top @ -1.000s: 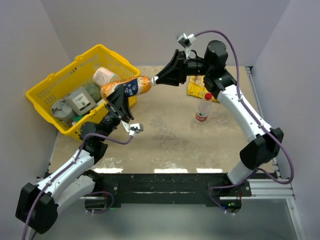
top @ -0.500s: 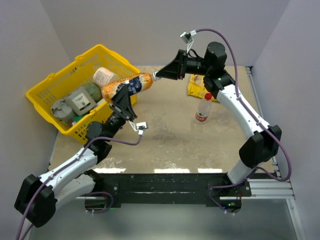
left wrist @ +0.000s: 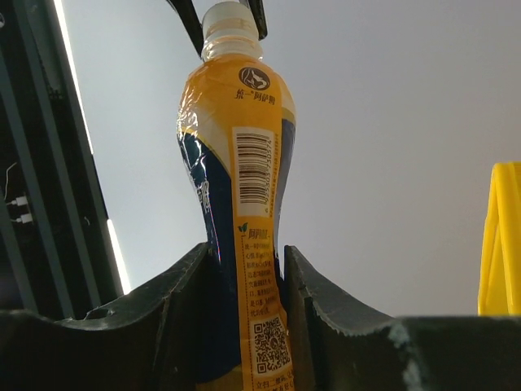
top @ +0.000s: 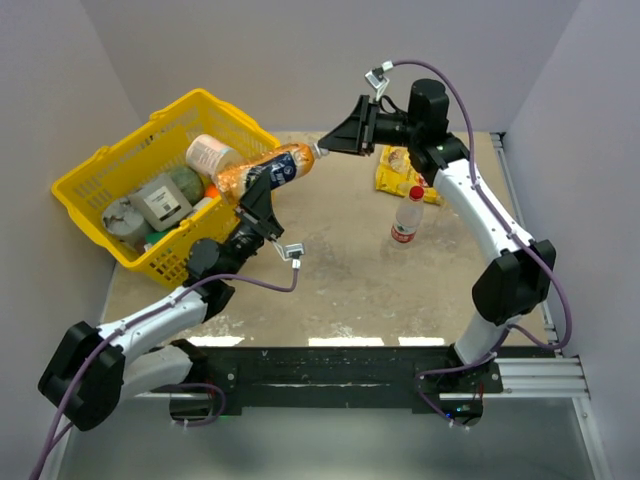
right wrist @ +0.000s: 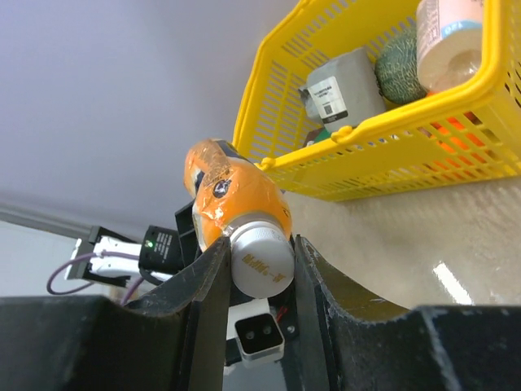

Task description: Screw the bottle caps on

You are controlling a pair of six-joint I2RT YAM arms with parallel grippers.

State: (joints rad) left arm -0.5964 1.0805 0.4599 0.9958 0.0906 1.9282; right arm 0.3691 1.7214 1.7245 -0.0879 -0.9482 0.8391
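Two grippers are sharing one orange bottle (left wrist: 240, 163), held up off the table (top: 340, 262). The left gripper (top: 257, 196) is clamping the bottle's waist. Its fingers are pressing the label from both sides, and the neck is pointing away from it toward the right gripper (top: 324, 149). The right gripper is pinching the white cap (right wrist: 262, 259) between narrowly parted fingers, with the cap sitting on the neck. Cannot tell whether the threads are fully seated.

Judgement: the twist needs the right wrist's roll lined up with the bottle's axis and a light push along the neck. The left grip must be firm enough to stop the body spinning, but a harder squeeze may buckle the soft plastic.

A second bottle (top: 405, 222), red cap (top: 416, 192) on top, is standing on the table apart from both grippers, nearer the right one.
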